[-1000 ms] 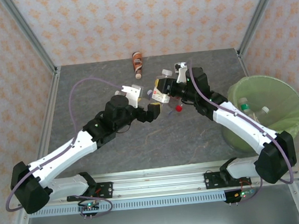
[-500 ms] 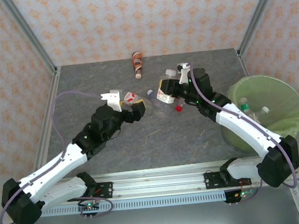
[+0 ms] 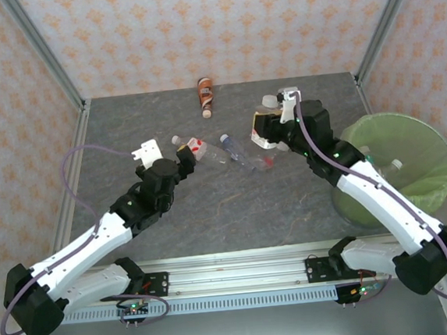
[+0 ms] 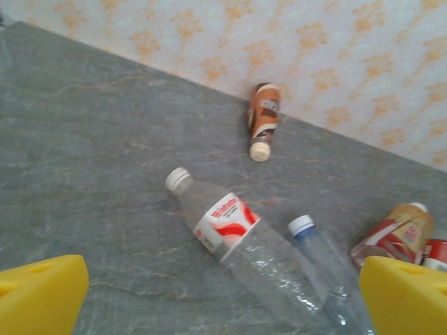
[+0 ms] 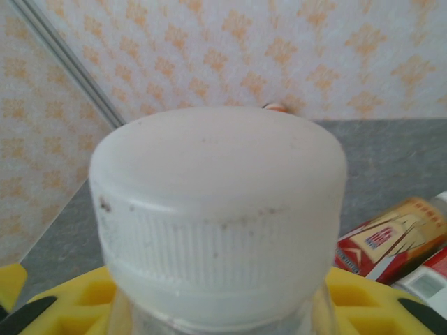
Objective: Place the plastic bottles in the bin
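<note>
we see two white caps [image 3: 396, 166] in the bin [image 3: 430, 157]; the right gripper [image 3: 267, 128] clamps a white-capped bottle [image 5: 220, 188] over the table [image 3: 127, 137]. since a second ago the left gripper [image 3: 185, 157], jaws wide, has backed away from it. we count five more lying on the table: brown bottle [image 4: 263, 118], clear bottle [image 4: 237, 244], blue-capped bottle [image 4: 314, 241], gold-and-red bottle, red-labelled bottle [image 4: 394, 234].
</note>
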`<act>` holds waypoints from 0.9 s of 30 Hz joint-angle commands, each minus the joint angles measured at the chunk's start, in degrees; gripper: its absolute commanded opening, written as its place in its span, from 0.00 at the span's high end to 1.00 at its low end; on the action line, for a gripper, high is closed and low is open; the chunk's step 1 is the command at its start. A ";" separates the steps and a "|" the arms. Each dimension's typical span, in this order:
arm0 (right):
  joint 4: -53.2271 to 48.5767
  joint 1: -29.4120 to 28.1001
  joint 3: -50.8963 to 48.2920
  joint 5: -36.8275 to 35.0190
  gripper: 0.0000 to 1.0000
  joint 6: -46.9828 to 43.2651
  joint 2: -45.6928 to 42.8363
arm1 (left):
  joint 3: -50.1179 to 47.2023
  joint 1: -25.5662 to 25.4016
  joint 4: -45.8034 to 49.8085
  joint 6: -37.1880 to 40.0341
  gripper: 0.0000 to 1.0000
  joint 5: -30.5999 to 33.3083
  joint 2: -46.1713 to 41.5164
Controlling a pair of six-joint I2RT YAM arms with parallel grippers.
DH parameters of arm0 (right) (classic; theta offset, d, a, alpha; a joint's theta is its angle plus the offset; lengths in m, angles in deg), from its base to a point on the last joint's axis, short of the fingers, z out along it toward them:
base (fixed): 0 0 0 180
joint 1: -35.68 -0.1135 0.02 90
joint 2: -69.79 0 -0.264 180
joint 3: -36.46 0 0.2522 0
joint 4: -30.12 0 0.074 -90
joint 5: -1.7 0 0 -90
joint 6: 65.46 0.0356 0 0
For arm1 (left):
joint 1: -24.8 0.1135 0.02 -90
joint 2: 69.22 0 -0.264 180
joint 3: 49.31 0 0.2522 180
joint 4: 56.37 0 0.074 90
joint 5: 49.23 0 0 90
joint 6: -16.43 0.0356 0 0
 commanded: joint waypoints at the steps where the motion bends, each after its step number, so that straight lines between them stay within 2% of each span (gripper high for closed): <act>1: -1.57 -0.01 2.50 -6.39 0.84 -4.61 -2.71 | 2.74 0.60 4.20 -3.37 0.00 4.88 1.87; 12: 0.29 0.04 3.05 -19.69 0.85 -13.12 -10.16 | 4.58 0.57 4.08 -4.33 0.00 2.73 6.83; 23: 16.36 0.10 -0.42 -34.68 0.84 -28.60 -17.73 | 5.91 0.57 4.22 -5.06 0.00 0.11 9.44; 27: 18.00 0.62 -0.12 -40.29 0.83 -33.81 -19.06 | 6.22 0.57 4.11 -5.18 0.00 -0.50 10.00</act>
